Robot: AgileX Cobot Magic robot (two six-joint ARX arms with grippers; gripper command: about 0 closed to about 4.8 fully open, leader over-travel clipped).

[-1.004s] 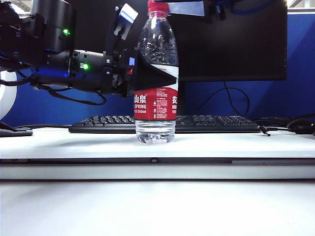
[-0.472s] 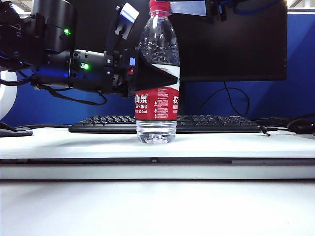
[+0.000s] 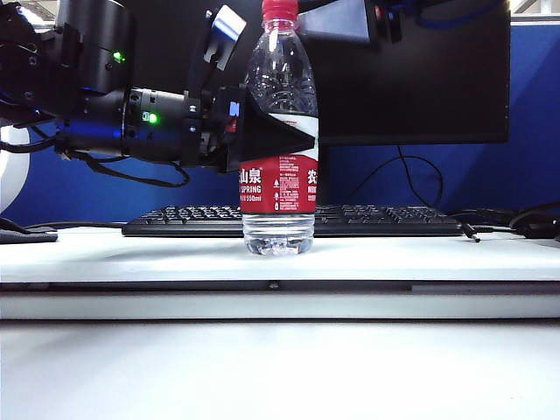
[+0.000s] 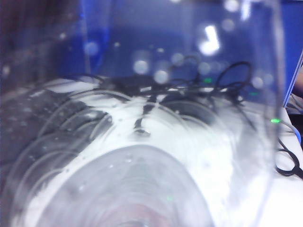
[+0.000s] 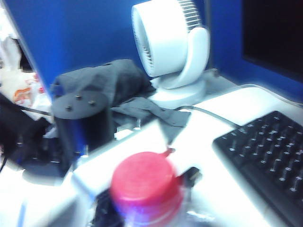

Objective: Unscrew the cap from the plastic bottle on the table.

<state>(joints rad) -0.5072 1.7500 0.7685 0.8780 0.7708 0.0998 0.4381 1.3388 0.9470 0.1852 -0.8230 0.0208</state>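
The plastic bottle (image 3: 278,175) stands upright on the table (image 3: 131,254), its red cap (image 3: 280,9) on the neck. My left gripper (image 3: 287,136) reaches in from the left and is shut on the bottle's middle, one black finger (image 3: 271,136) crossing the label's upper edge. Clear bottle wall (image 4: 142,142) fills the left wrist view. My right gripper (image 3: 302,17) hangs at cap height, with one pale finger (image 3: 337,24) just right of the cap. The right wrist view looks down on the blurred cap (image 5: 144,187), and no pad presses its sides.
A black keyboard (image 3: 367,219) lies behind the bottle, below a dark monitor (image 3: 420,79). Cables (image 3: 525,223) trail at the far right. A white fan (image 5: 168,47), dark cloth (image 5: 109,80) and a black cylinder (image 5: 80,118) sit beyond the cap.
The right gripper's finger beside the cap has swung to show more of its pale flat face, as the jaws spread off the cap. The left arm has kept still.
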